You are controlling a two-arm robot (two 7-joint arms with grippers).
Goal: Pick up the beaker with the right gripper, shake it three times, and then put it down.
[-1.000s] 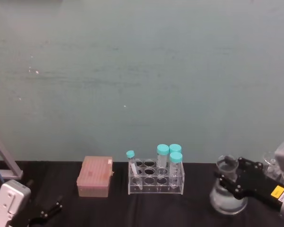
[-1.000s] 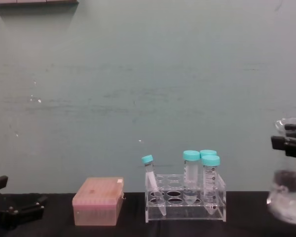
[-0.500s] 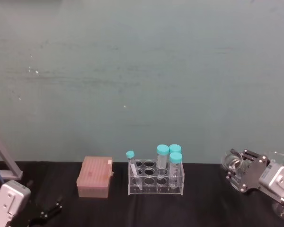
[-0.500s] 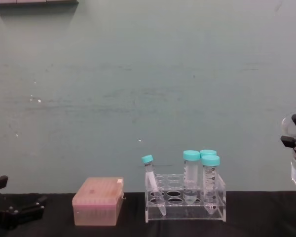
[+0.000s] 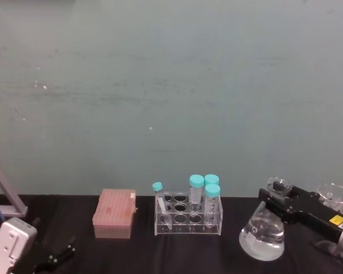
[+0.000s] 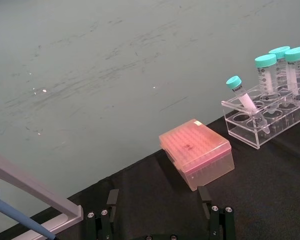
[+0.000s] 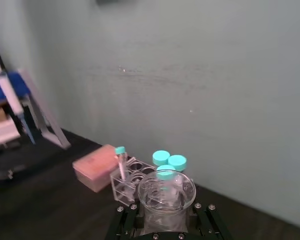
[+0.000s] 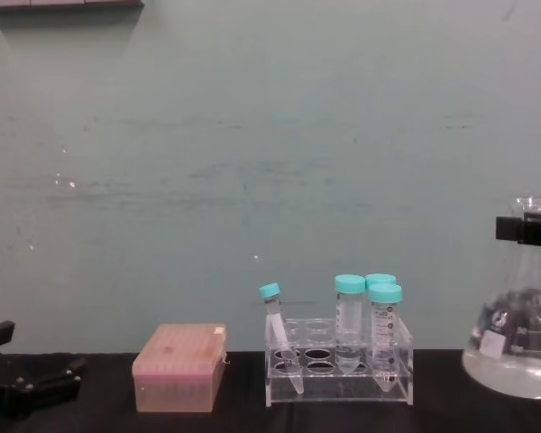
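The beaker (image 5: 263,233) hangs at the right side of the scene, just right of the tube rack (image 5: 188,220) and nearer the robot. The right hand (image 5: 275,197) is clamped tight around its narrow neck, just under the flared rim. In the chest view its wide base looks to ride just clear of the counter (image 5: 160,254), and in the head view it leans a touch. So the pick-up looks done. This looks like the shaking stage, though how many of the three shakes are behind us can't be read from here. Setting it back down is yet to come.

Inside the beaker, clear liquid sits in the wide bottom, well below the neck, so a spill looks unlikely if the shakes are modest.

The clear rack holds four teal-capped tubes (image 5: 204,188): three stand upright at its right end and a slimmer one leans at the left. What is in them is hard to tell. Left of the rack sits a closed pink box (image 5: 114,213).

The left hand (image 5: 57,254) rests low on the counter at far left, fingers spread wide and holding nothing.
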